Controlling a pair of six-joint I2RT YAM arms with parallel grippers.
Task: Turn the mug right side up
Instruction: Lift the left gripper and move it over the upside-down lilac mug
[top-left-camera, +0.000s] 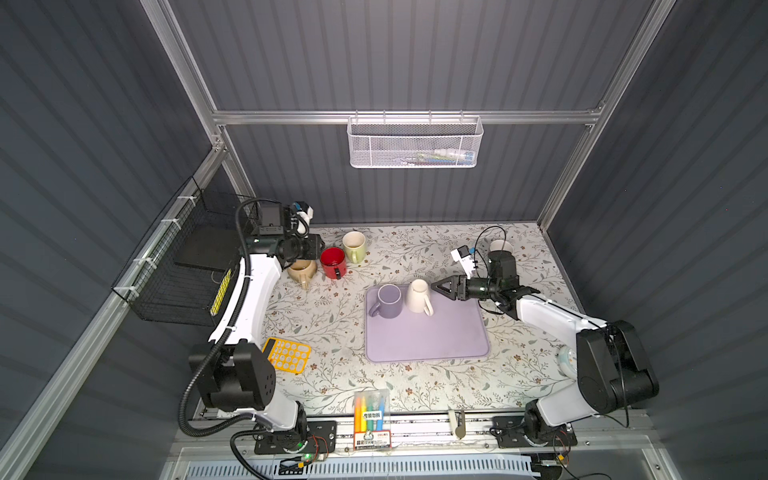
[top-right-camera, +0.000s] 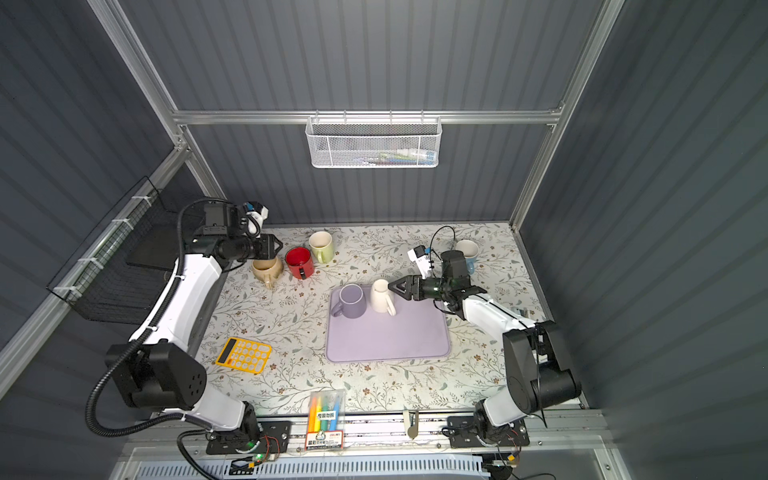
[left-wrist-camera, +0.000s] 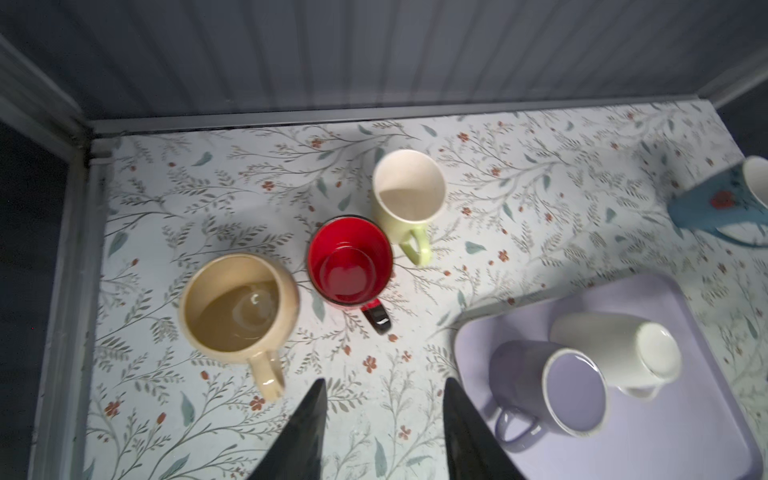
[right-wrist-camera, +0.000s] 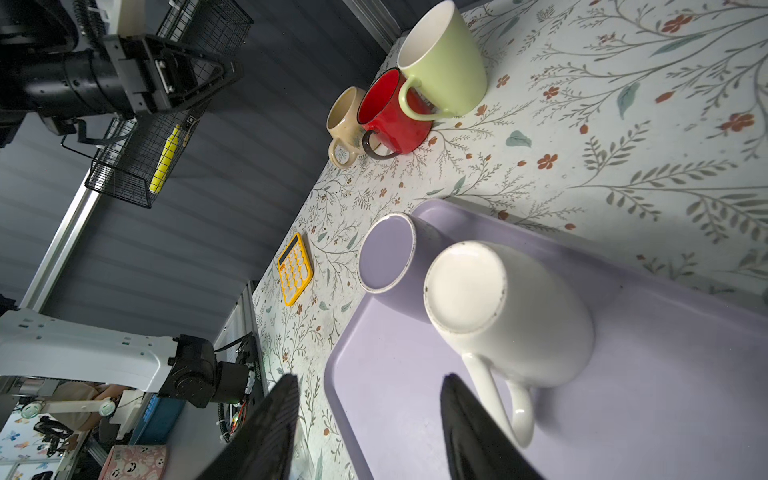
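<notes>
Floral tabletop (top-left-camera: 332, 328): white mug (top-left-camera: 419, 296) inverted on tray (top-left-camera: 428, 340). Right gripper (top-left-camera: 436, 286) parted, empty, near it; wall to be clasped, handle avoided.

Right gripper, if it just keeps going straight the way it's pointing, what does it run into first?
Most likely the white mug, upside down on the purple tray. The right gripper, jaws open, points at its side from close by. Depth is unclear, so the handle may be touched first.

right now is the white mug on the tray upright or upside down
Upside down: the white mug shows its closed base on top, mouth down on the purple tray.
</notes>
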